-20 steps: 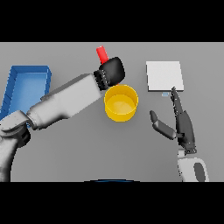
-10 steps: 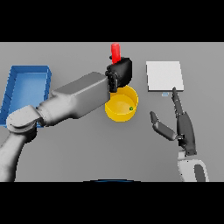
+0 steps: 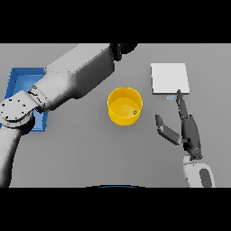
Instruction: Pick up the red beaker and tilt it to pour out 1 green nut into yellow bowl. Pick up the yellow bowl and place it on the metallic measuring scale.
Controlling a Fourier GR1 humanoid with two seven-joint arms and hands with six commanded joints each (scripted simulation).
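The yellow bowl (image 3: 125, 106) stands on the bench (image 3: 90, 153) with a green nut (image 3: 135, 112) inside. The right hand (image 3: 187, 131) rests nearby, fingers straight, holding nothing. The left hand (image 3: 122, 47) is mostly hidden; I cannot tell its fingers.

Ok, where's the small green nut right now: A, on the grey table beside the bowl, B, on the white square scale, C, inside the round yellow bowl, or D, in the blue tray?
C: the small green nut lies on the floor of the round yellow bowl, toward its right side, well apart from the white square scale and the blue tray.
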